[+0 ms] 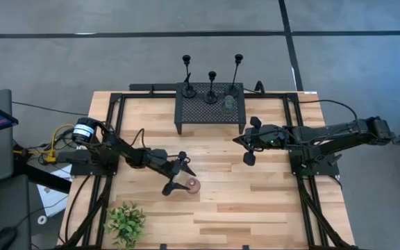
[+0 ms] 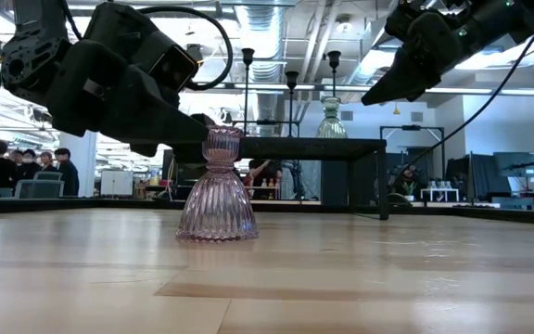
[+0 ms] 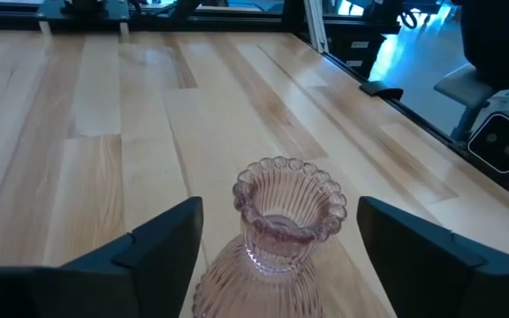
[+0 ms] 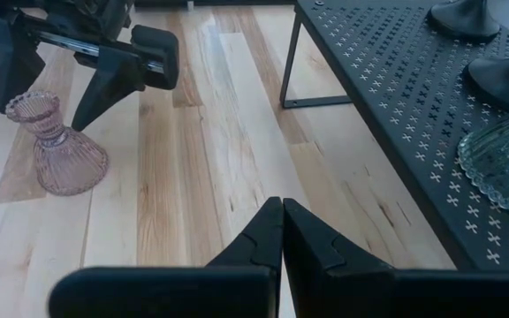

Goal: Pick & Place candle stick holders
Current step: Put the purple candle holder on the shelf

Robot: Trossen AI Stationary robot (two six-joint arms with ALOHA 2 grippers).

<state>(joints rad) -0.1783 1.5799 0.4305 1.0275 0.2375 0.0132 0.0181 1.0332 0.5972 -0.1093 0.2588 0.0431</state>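
Overhead only: plant (image 1: 126, 221) on table (image 1: 255, 201)

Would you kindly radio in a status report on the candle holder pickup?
Left end effector open around pink glass holder. Right end effector shut, idle by rack. Nothing blocking.

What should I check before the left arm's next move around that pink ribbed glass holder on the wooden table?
1. Pink ribbed glass holder upright on the wooden table: ok.
2. Left gripper open, a finger either side of the holder: ok.
3. Fingers clear of the glass: cannot tell.
4. Right gripper shut, away from the holder: ok.
5. Three slim black candlesticks standing on the black perforated metal rack: ok.
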